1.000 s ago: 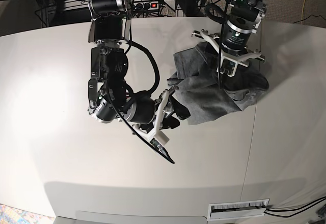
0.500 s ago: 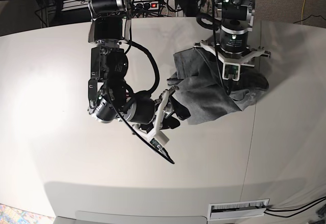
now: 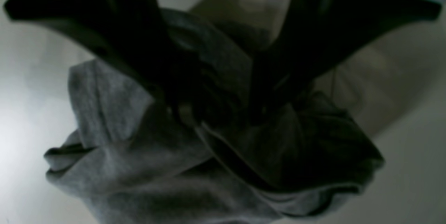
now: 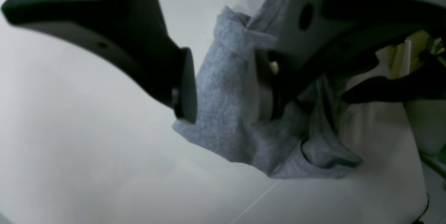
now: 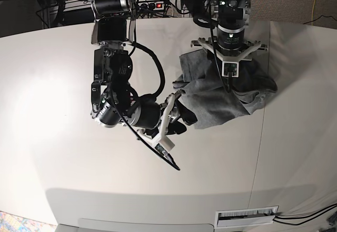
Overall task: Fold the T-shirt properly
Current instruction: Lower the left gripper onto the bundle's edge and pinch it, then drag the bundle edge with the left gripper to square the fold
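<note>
The grey T-shirt (image 5: 221, 97) lies crumpled in a heap on the white table (image 5: 63, 153), right of centre. My left gripper (image 5: 230, 78) points down at a slant onto the heap's back part. In the left wrist view its dark fingers (image 3: 139, 70) stand spread, and bunched folds of the T-shirt (image 3: 139, 168) sit between and below their tips; the left gripper (image 3: 216, 109) is open. My right gripper (image 5: 176, 118) reaches in from the left, well above the shirt's near-left edge. It is open (image 4: 226, 91), and nothing lies between its two dark fingers; the T-shirt (image 4: 223, 88) lies below them.
A seam (image 5: 261, 137) runs front to back through the tabletop just right of the shirt. A slotted vent (image 5: 247, 216) sits at the front edge. Cables and a power strip (image 5: 155, 4) lie behind the table. The left arm's dark links (image 4: 390, 88) show beyond the shirt.
My left arm has shifted slightly leftward and down over the shirt, and its wrist has turned. The right arm and the shirt have stayed put.
</note>
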You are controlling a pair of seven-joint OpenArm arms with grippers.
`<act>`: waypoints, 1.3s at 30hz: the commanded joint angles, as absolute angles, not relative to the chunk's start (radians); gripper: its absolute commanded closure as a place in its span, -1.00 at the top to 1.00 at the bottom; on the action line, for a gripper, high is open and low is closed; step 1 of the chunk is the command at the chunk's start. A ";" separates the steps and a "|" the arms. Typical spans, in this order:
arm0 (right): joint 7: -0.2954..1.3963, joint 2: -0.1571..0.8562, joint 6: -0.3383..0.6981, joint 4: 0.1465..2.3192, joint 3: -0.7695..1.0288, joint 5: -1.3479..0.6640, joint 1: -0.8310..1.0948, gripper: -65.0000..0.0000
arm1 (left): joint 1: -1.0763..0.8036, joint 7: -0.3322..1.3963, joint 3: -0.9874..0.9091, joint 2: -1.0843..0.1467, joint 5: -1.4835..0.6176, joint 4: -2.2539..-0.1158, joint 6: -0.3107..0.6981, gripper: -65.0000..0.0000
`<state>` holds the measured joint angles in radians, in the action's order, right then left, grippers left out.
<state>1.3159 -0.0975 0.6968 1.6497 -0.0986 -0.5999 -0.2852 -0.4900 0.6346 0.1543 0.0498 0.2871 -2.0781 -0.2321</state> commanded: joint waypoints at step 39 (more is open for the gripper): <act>1.285 -0.033 0.698 1.667 -0.099 -0.636 -0.234 -0.21 | -0.458 0.620 0.135 -0.236 0.703 -2.034 -0.359 -1.00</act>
